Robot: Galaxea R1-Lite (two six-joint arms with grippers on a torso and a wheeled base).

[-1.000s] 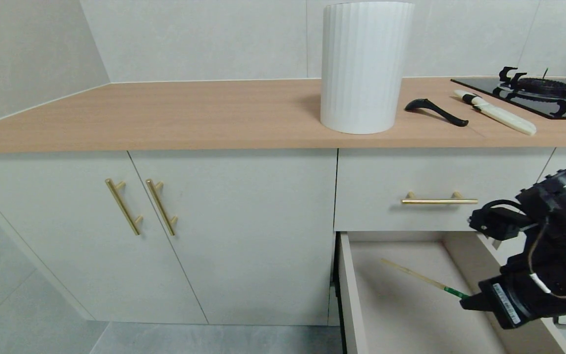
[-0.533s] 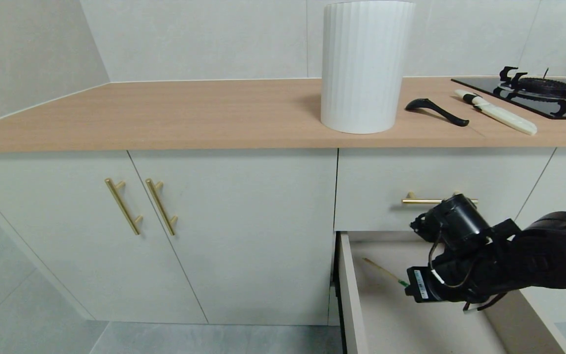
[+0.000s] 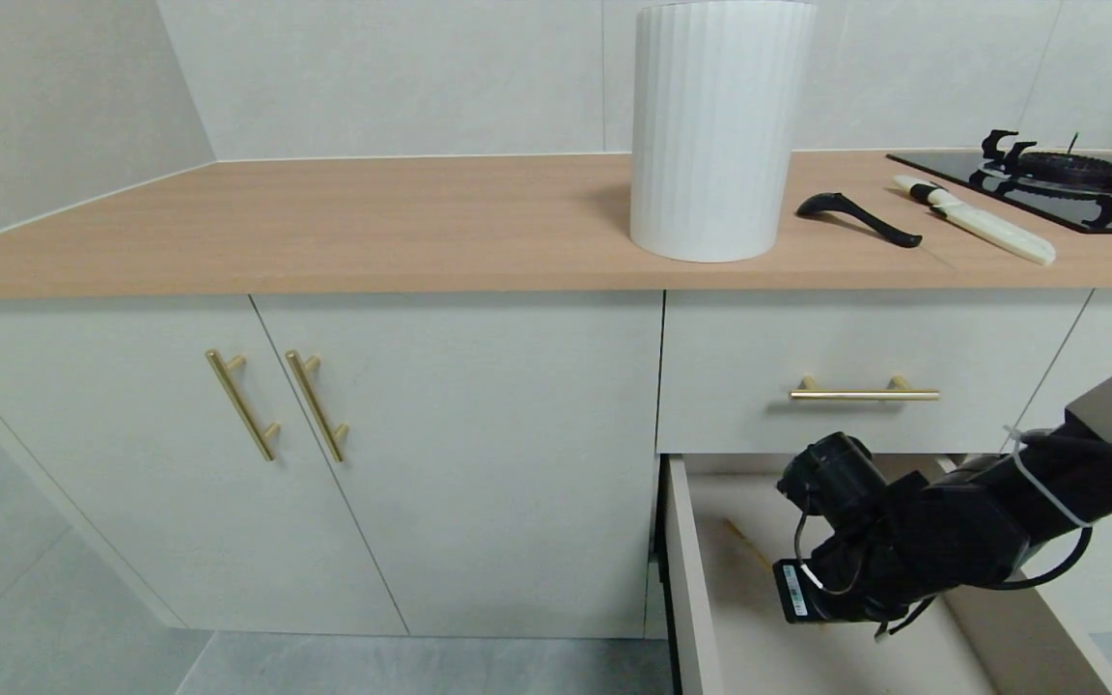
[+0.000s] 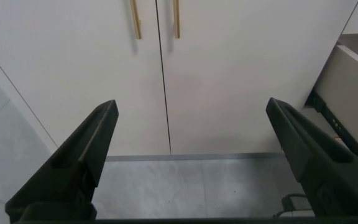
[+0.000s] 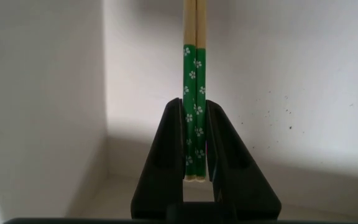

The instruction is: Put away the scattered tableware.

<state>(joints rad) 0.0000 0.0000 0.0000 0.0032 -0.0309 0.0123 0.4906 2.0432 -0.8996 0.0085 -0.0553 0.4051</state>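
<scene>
A pair of wooden chopsticks (image 5: 191,50) with green flowered ends is clamped between the fingers of my right gripper (image 5: 195,107), which is shut on them. The gripper is low inside the open drawer (image 3: 686,569), near its left wall, and the chopsticks' bare tips (image 3: 741,539) point toward the drawer's back. On the counter lie a black spoon (image 3: 857,218) and a white knife (image 3: 979,229). My left gripper (image 4: 191,162) hangs open in front of the cabinet doors, above the floor, holding nothing.
A tall white ribbed container (image 3: 715,130) stands on the wooden counter (image 3: 373,222) left of the spoon. A black gas hob (image 3: 1068,179) is at the far right. The closed upper drawer with a gold handle (image 3: 863,394) is just above the open one.
My right arm has swung left and down into the drawer, carrying the chopsticks toward the drawer's left wall. Nothing on the counter has moved.
</scene>
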